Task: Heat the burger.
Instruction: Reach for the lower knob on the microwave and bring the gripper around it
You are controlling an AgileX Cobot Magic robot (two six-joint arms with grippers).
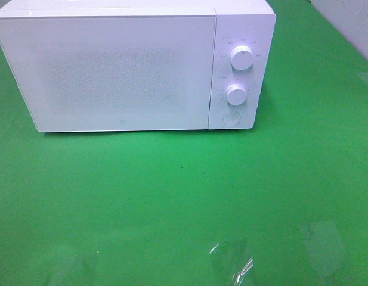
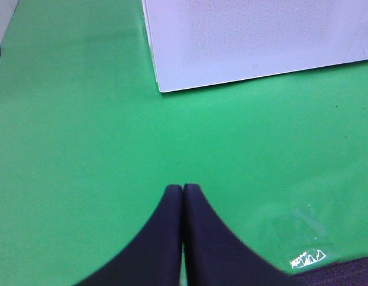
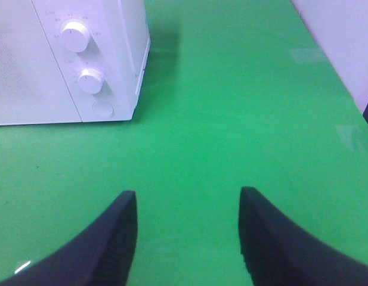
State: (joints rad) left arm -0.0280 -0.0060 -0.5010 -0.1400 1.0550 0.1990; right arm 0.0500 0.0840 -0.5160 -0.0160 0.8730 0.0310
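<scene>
Fingers (image 2: pixel 166 244) of the left gripper (image 2: pixel 182 192) lie pressed together, empty. Those of the right gripper (image 3: pixel 188 199) stand wide apart over the green cloth (image 1: pixel 172 196), also empty. Microwave (image 1: pixel 112 71) at rear, door shut, two knobs (image 1: pixel 241 58) on its right panel. The burger appears in no view; whether it sits behind the door cannot be told. Judged by its kind, it is light, soft and loosely stacked, with layers apt to slide. A gentle, wide hold across the bun's sides, low enough to carry the bottom half, seems best.
</scene>
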